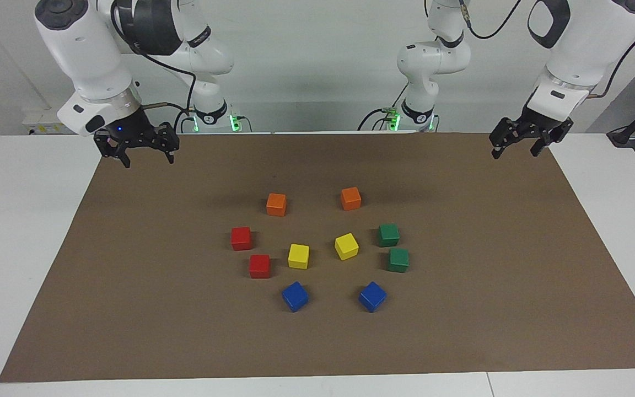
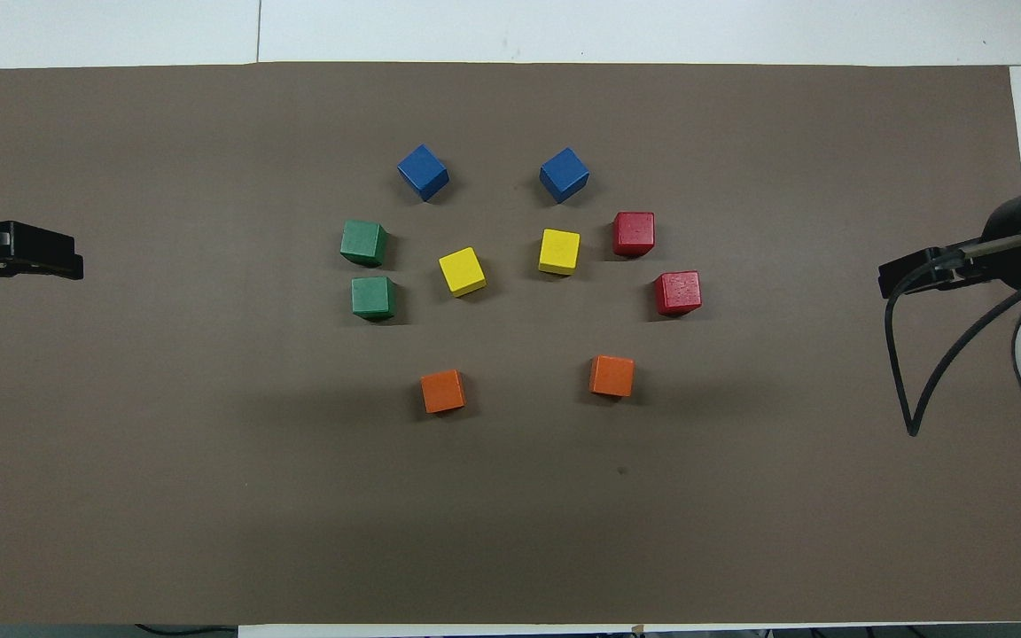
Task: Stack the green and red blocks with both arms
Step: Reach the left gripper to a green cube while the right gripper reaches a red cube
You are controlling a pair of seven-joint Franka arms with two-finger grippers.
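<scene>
1. The two green blocks sit side by side right of centre in the facing view, one (image 1: pixel 388 235) just above the other (image 1: pixel 398 259), close but not touching. Neither is stacked.
2. The two red blocks lie left of centre in that view, the upper one (image 1: pixel 241 238) and the lower one (image 1: pixel 259 266) a little apart, both flat on the brown mat (image 1: pixel 130 286).
3. Between the two pairs stand two yellow cubes (image 1: pixel 298 256); two orange cubes (image 1: pixel 276 204) lie above them in the frame and two blue cubes (image 1: pixel 295 296) below. None belongs to the job.
4. The left pincer (image 1: pixel 512 146) hangs at the upper right of the facing view over the mat's corner, jaws spread and holding nothing, well apart from the green pair.
5. The right pincer (image 1: pixel 145 155) hangs at the upper left over the other corner, also spread and empty, well apart from the red pair.
6. I judge the task to be at its very start: no block is lifted and both arms are only at the approach.
7. Next, each arm needs to travel in over its nearest pair, left to green and right to red, line its fingers square with one cube's faces, then drop and close without nudging the neighbour or the yellow cube beside it.
</scene>
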